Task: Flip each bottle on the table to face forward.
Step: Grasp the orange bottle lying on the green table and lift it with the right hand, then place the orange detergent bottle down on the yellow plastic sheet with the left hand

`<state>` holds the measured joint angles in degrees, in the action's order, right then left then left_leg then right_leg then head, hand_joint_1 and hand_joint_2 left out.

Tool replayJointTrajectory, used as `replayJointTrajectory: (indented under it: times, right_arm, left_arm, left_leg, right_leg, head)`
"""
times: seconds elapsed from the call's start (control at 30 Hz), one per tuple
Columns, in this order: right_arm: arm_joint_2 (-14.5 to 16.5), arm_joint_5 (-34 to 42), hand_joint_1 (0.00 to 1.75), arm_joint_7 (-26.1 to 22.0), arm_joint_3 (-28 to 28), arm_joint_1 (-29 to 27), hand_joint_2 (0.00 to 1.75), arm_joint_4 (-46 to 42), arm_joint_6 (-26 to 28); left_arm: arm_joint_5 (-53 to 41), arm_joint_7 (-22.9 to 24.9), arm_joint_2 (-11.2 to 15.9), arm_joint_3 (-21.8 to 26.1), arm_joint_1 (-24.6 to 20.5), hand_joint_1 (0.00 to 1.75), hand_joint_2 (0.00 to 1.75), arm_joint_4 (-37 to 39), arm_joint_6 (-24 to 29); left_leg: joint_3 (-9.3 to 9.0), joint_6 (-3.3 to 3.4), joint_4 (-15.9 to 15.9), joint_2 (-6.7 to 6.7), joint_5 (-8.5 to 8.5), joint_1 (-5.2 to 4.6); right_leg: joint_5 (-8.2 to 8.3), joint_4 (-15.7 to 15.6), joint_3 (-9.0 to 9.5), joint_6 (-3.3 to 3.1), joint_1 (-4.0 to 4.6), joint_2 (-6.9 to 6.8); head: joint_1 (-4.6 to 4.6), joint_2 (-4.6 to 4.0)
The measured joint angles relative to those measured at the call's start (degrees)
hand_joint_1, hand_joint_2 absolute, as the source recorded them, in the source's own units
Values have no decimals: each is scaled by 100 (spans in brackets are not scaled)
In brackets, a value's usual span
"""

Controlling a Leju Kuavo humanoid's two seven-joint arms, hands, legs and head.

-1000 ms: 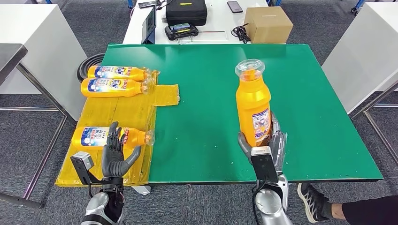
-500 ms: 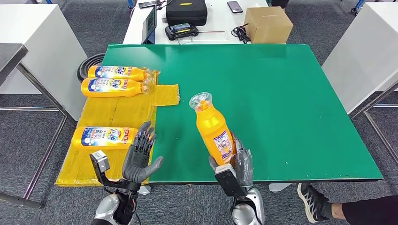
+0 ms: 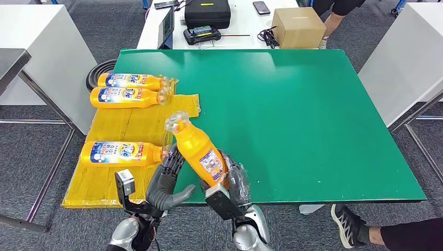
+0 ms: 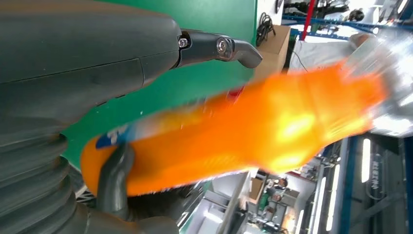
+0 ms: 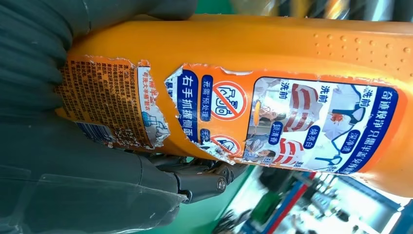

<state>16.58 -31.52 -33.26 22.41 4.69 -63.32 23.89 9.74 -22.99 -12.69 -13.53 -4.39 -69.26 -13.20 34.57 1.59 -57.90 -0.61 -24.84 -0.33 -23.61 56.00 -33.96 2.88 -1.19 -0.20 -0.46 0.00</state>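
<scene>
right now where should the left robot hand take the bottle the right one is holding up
Around the mid-body of the held bottle, above the right robot hand, which wraps its base. The left robot hand is open beside it, on the side toward which the cap leans, so probably come in from that side.

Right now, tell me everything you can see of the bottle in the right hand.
The bottle is orange plastic with a clear cap, held above the green table's near edge and tilted, cap up and leaning toward the yellow mat. A torn blue-and-white back label with printed text and pictures shows on its side. The right hand grips its base; the left hand is open right beside it, contact unclear. It is blurred in the left wrist view.
</scene>
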Motion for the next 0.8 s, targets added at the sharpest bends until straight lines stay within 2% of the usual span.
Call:
replayJointTrajectory:
  times: [0.4, 0.8]
  right_arm:
    - [48, -790, 175, 351, 924, 526, 175, 694, 635]
    - [135, -711, 175, 325, 1518, 1006, 175, 1760, 540]
  left_arm:
    - [158, 222, 15, 5, -189, 0, 175, 284, 109]
    - [979, 243, 15, 287, -473, 0, 175, 842, 69]
  left_leg:
    - [0, 0, 0, 0, 0, -2]
    - [-3, -1, -1, 8, 1, -1]
  right_leg:
    - [0, -1, 0, 0, -2, 0]
    - [1, 0, -3, -1, -1, 3]
  head:
    - [2, 0]
    - [1, 0]
